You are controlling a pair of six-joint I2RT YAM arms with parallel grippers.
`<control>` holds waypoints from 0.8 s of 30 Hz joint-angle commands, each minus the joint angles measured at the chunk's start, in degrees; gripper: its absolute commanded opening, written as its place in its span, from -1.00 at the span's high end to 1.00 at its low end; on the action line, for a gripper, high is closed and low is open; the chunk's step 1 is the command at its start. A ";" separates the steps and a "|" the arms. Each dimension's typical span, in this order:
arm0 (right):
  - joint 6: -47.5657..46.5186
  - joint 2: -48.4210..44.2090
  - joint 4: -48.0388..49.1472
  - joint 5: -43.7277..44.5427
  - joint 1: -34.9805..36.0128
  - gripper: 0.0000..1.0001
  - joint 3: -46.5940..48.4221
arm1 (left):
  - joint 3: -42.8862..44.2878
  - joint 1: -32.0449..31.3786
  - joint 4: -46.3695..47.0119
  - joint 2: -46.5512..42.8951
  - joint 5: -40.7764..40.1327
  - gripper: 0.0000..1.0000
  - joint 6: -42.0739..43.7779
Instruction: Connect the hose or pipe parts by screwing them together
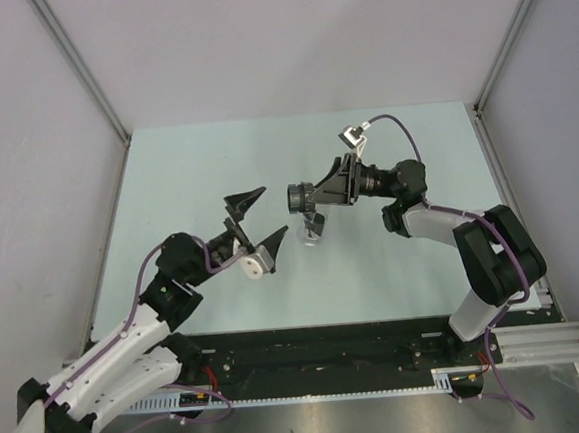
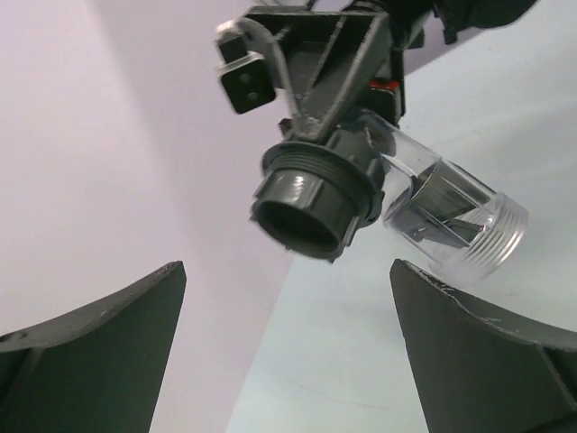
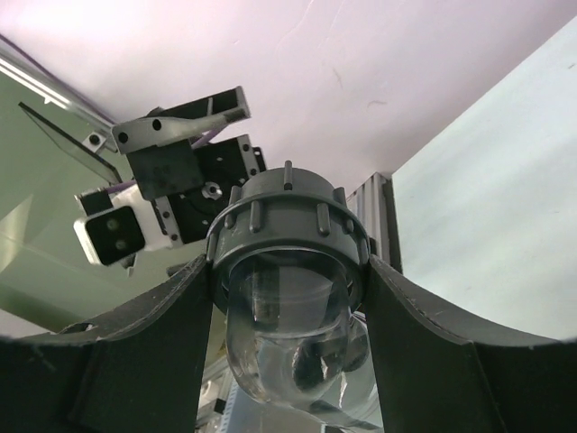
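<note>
Left gripper (image 1: 275, 210): gaping, empty, grey fitting (image 2: 311, 203) just beyond.
Right gripper (image 1: 316, 190): we see it clamping the fitting (clear pipe (image 2: 460, 221) attached).

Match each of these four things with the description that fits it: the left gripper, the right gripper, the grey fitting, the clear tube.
Things:
1. left gripper
2. right gripper
3. grey fitting
4. clear tube

Descriptions:
A. see-through, threaded at its free end
B. shut on a part
C. open, holding nothing
D. opaque, ribbed round its rim

Pairs: 1-C, 2-B, 3-D, 4-A
</note>
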 commanded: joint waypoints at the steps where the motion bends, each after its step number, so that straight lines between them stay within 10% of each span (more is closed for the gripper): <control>1: -3.24 -3.00 14.19 -1.34 -2.80 1.00 2.33 | -1.01 0.20 0.99 -6.60 -6.38 -1.00 -10.97; 5: -15.78 -6.25 7.62 -2.13 -3.95 1.00 2.16 | 4.42 0.28 -4.77 -8.39 -16.65 -1.00 -37.88; 9: -45.11 -16.15 -20.50 4.68 -1.93 1.00 2.25 | 17.26 2.12 -22.37 -3.12 -19.67 -1.00 -52.28; 14: -84.31 -24.62 -47.94 18.69 6.42 1.00 4.97 | 22.72 13.26 -25.90 0.58 -2.22 -1.00 -71.77; 24: -103.96 -29.02 -48.76 32.49 18.46 1.00 0.67 | 23.78 24.63 -25.82 11.56 27.70 -0.81 -96.33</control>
